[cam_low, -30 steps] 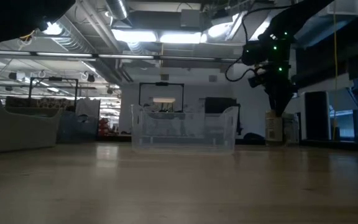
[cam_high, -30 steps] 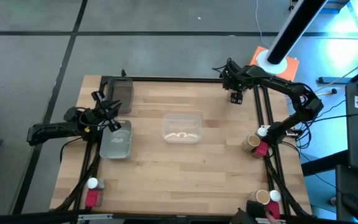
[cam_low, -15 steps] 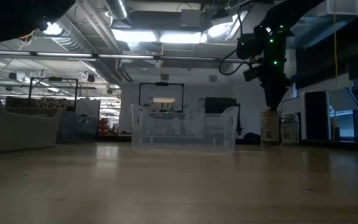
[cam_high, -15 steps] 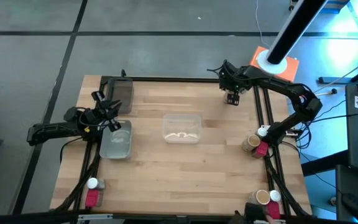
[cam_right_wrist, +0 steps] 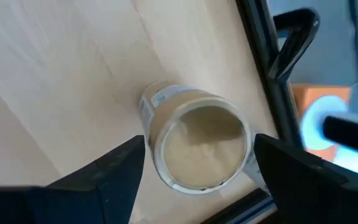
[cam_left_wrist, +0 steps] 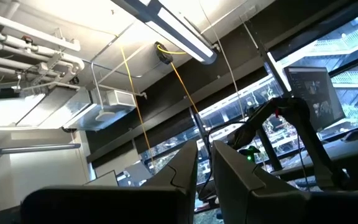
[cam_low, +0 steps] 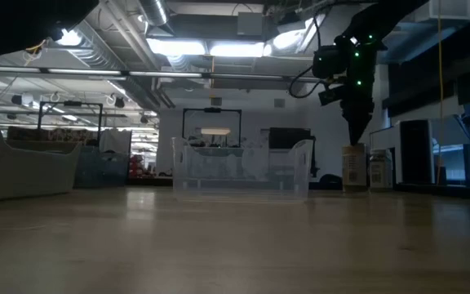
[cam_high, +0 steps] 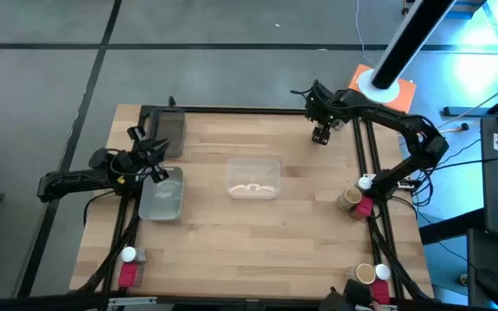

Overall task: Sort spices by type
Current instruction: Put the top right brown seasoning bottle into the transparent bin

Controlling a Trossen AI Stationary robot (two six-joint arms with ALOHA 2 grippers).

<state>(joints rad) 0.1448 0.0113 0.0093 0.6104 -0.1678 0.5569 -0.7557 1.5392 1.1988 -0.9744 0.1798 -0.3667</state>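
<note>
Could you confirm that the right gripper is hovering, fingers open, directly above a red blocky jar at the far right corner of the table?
Not quite: it is a tan cork-topped jar, not a red one. The right wrist view shows the right gripper above it, one open finger on either side; the high view places this at the table's far right corner.

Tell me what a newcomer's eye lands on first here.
The right gripper hangs open at the table's far right corner, straddling a tan spice jar with a cork-coloured top. Mid-table sits a clear tray. More spice jars cluster at the right edge, and the left gripper waits shut over another tray.
</note>
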